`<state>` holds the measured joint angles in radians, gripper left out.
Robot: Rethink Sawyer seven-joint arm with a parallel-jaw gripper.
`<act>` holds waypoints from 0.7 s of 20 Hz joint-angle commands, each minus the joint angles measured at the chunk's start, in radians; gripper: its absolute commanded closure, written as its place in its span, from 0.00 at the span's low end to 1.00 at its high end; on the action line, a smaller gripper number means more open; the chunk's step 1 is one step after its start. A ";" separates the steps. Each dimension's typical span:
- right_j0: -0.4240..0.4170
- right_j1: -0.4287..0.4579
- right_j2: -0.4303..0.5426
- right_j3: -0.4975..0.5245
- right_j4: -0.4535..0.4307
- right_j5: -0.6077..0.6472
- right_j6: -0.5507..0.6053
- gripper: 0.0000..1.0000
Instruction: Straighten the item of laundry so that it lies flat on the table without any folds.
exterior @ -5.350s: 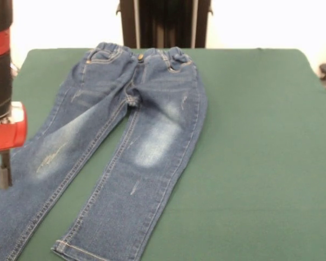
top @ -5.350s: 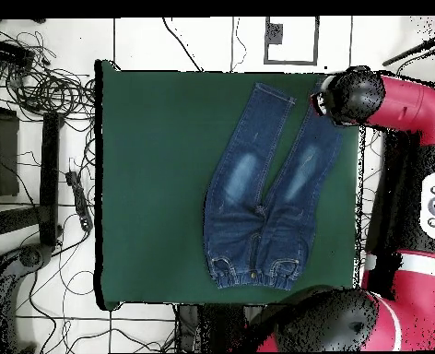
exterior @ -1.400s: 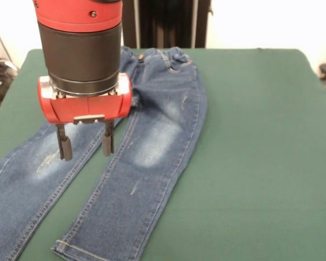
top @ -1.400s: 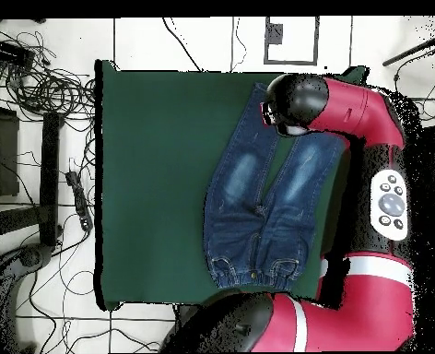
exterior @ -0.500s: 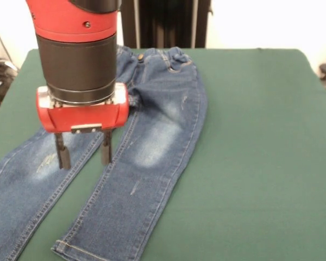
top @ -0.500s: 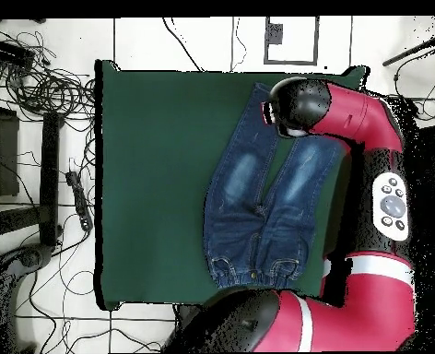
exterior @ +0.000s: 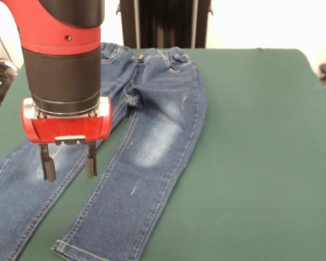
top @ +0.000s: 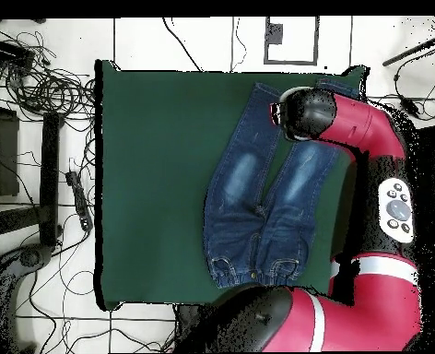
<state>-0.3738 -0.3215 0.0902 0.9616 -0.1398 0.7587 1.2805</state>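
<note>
Green table (exterior: 261, 136): jeans (exterior: 152, 136) spread beneath parted fingers (exterior: 48, 168).

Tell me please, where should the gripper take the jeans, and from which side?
Probably the hem of the jeans leg under the gripper, coming straight down from above. The fabric lies flat on the table, so only a top pinch works, and that leg angles outward.

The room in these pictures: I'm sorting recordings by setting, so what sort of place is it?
Probably a robotics lab, not a home: jeans on a green table under a robot gripper, with loose cables on a tiled floor.
</note>
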 commanded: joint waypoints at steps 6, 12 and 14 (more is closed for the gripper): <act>0.043 0.053 0.051 0.153 0.078 0.075 0.216 0.00; 0.054 0.047 0.044 0.161 0.099 0.075 0.224 0.00; 0.054 0.048 0.043 0.162 0.109 0.080 0.229 0.00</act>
<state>-0.3644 -0.3221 0.0902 0.9785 -0.0818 0.7587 1.2805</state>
